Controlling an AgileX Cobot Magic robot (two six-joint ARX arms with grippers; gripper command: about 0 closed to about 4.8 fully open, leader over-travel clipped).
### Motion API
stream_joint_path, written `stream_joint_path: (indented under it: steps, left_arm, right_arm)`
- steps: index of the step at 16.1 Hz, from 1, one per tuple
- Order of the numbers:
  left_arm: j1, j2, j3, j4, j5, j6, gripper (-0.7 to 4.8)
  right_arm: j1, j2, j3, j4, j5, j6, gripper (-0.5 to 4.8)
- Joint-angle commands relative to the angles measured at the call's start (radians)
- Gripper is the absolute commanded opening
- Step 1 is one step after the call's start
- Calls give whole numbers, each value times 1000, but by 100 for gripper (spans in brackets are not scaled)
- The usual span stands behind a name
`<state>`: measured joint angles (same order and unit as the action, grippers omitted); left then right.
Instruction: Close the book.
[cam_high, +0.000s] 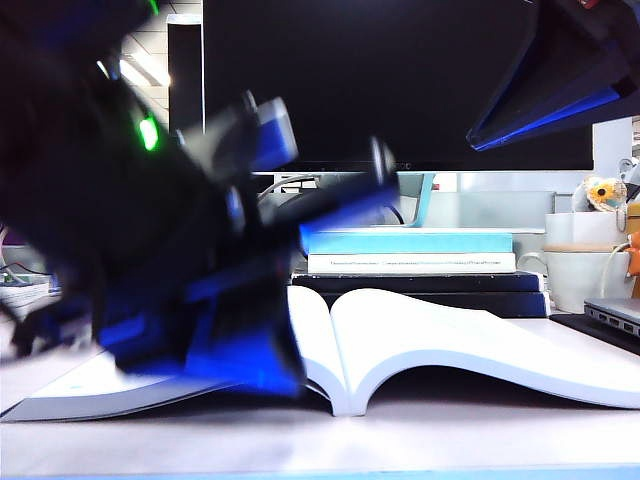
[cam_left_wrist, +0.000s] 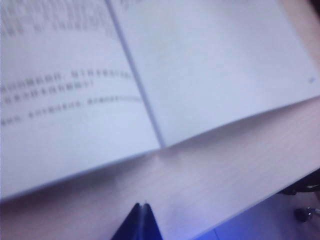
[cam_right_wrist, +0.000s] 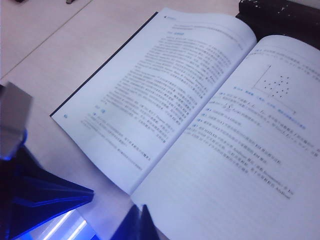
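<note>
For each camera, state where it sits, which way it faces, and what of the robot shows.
Exterior: low at the table edge, facing the open book and stacked books; blurred left arm fills the left.
Left wrist: just above the table, facing the book's near edge; shut left tool.
Right wrist: higher, looking down on the pages; shut right tool.
All share the book.

black arm housings, glossy blue panels, green indicator light, dark tapered jaws
</note>
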<state>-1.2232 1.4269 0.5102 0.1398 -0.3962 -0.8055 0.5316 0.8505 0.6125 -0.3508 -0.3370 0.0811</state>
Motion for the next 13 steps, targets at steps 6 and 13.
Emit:
stream_joint_path:
  steps: [6,13]
  left_arm:
    - [2,45,5,27,-64,-49,-5]
    - [8,171,76,11,-92,-71,-5]
  right_arm:
    - [0,-2,5,-64,-167,40,-2]
    - [0,-9,5,-64,-269,73,-2]
